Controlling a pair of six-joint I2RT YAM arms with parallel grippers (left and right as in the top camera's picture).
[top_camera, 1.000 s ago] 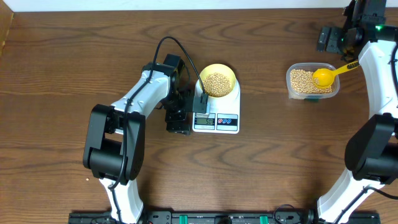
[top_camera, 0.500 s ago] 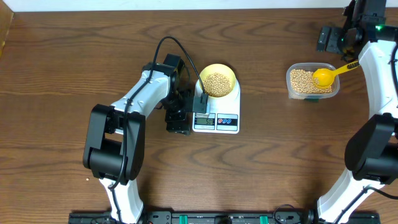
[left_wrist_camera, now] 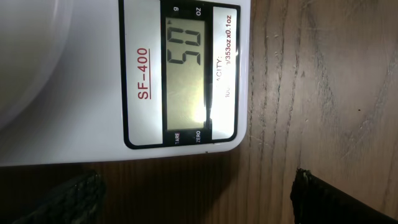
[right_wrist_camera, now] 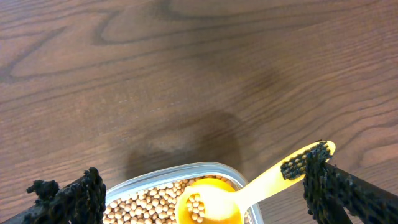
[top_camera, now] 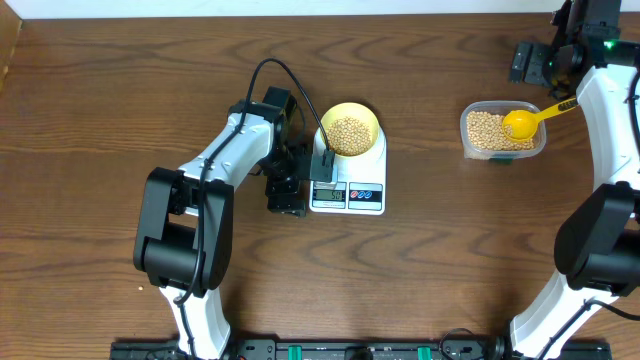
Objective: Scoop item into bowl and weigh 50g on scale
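1. Overhead view: brown wooden table (top_camera: 120, 100) carrying every item.
2. Empty left gripper (top_camera: 289, 192), jaws spread wide, just beside the display end of the scale (top_camera: 367, 168).
3. Empty right gripper (top_camera: 527, 62), likewise spread wide, at the far right edge near the clear container (top_camera: 468, 118).
4. Pale-yellow bowl (top_camera: 372, 117) on the scale's platform, holding beans (top_camera: 348, 135); more beans fill the container.
5. Yellow scoop (top_camera: 520, 124) resting in the container, handle pointing toward the right gripper.
6. Right wrist view alone shows the handle tip against one finger (right_wrist_camera: 348, 190); contact cannot be judged.
7. Left wrist view alone makes writing legible: red "SF-400", display (left_wrist_camera: 186, 68) reading 50, "TARE", "ZERO".
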